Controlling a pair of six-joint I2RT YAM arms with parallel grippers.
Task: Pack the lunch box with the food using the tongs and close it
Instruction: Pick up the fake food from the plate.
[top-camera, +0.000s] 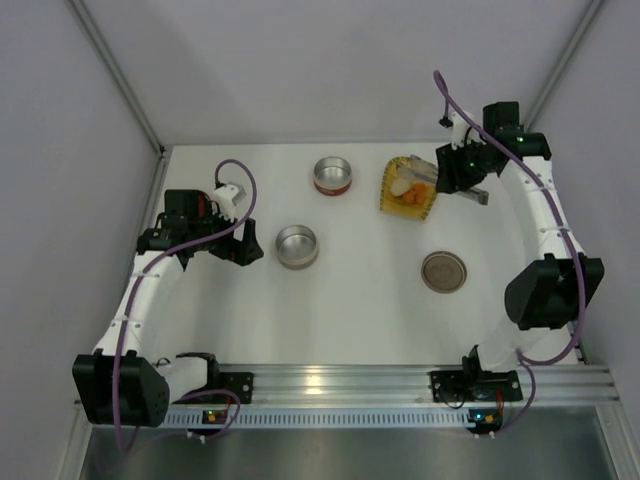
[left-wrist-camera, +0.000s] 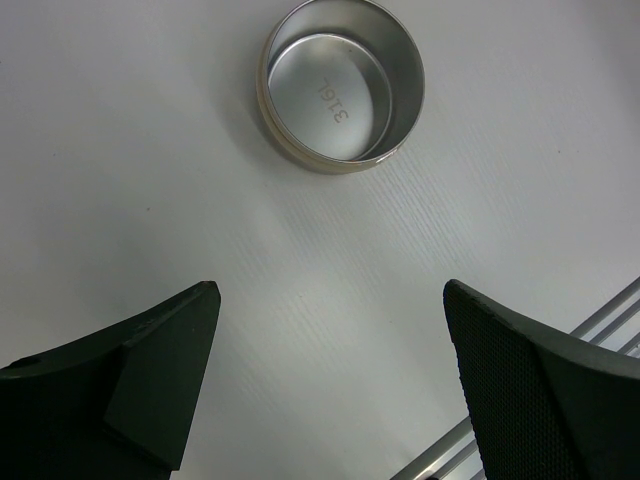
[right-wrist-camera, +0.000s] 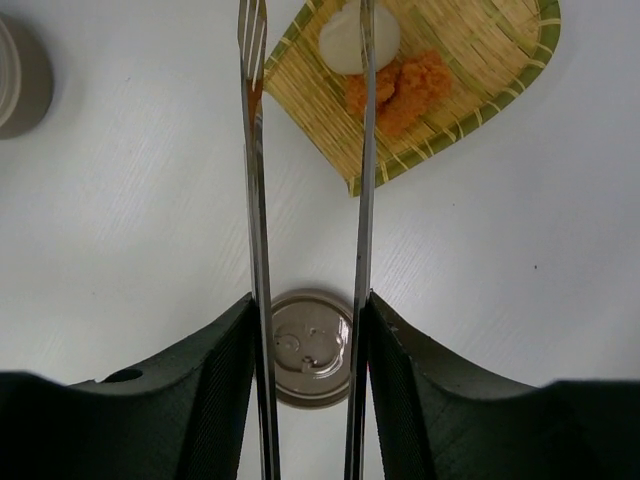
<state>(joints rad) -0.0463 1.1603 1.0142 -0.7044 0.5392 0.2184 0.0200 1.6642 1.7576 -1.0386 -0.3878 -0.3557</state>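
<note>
My right gripper (right-wrist-camera: 310, 300) is shut on the tongs (right-wrist-camera: 256, 200), one finger pressing on each silver arm. The arms reach over the yellow woven tray (right-wrist-camera: 480, 60). One tip lies across the whitish lump (right-wrist-camera: 345, 40); the other is just off the tray's edge. Orange chunks (right-wrist-camera: 400, 85) lie beside the lump. From above, the right gripper (top-camera: 447, 180) sits at the tray's (top-camera: 392, 200) right side. My left gripper (left-wrist-camera: 330, 290) hangs open with nothing between its fingers, just short of an empty round steel lunch box tin (left-wrist-camera: 343, 85), also seen from above (top-camera: 297, 246).
A second round tin (top-camera: 332, 175) with a reddish band stands at the back centre. A flat round lid (top-camera: 444, 271) lies on the table toward the right, below my right fingers (right-wrist-camera: 400, 390) in the wrist view. White walls enclose the table.
</note>
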